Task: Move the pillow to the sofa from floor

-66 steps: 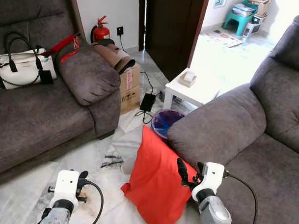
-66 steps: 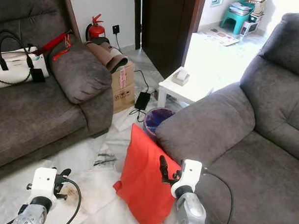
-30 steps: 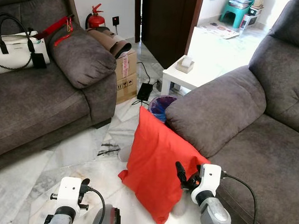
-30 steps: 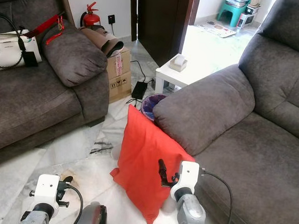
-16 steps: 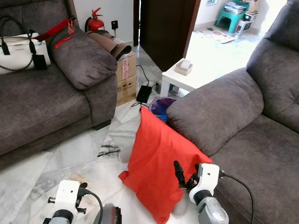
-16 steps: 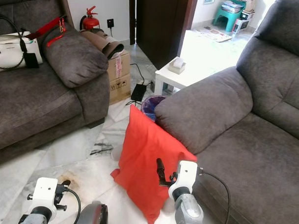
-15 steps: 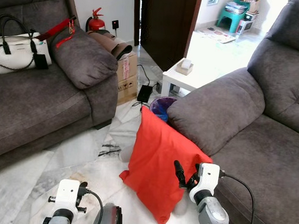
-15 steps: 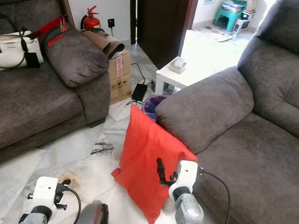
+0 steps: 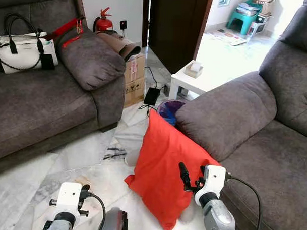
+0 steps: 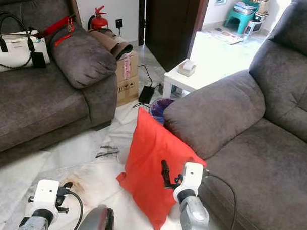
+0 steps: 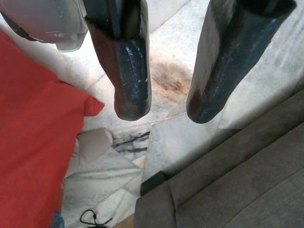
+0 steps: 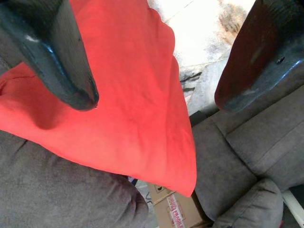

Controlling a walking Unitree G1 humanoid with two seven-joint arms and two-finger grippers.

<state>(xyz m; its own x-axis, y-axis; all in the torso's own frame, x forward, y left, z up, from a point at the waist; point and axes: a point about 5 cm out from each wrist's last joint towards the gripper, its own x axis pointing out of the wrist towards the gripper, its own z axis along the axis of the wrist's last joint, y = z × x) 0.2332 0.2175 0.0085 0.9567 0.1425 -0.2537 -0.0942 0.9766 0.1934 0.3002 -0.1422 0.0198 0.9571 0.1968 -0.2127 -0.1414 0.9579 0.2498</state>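
The red pillow (image 9: 166, 173) stands on its edge on the marble floor (image 9: 66, 162), and its upper part leans against the armrest of the right sofa (image 9: 253, 133). One corner points up beside a small bin (image 9: 169, 109), and a lower corner touches the floor. The pillow is not yet on any sofa seat. The right gripper (image 12: 154, 97) is just in front of the pillow, low, near the sofa front; its two black fingers (image 12: 61, 61) are wide apart and hold nothing, and the red cloth shows between them in the right wrist view. I cannot tell if a fingertip touches the cloth. The left gripper (image 11: 164, 111) is low over the floor, apart from the pillow; its fingers (image 11: 126, 71) have a clear gap between them and also hold nothing. Between them, the left wrist view shows a brown stain (image 11: 166, 78) on the marble and the edge of the pillow to one side. On the left sofa (image 9: 43, 106) sits a white handbag (image 9: 24, 50) with black handles. Near it, a cardboard box (image 9: 134, 79) stands on the floor with brown cloth on top, and a red fire extinguisher (image 9: 104, 22) is at the wall behind. A white low table (image 9: 195, 81) with a tissue box (image 9: 196, 68) stands behind the right sofa armrest. A black cable and adapter (image 9: 151, 97) lie on the floor close to the box.
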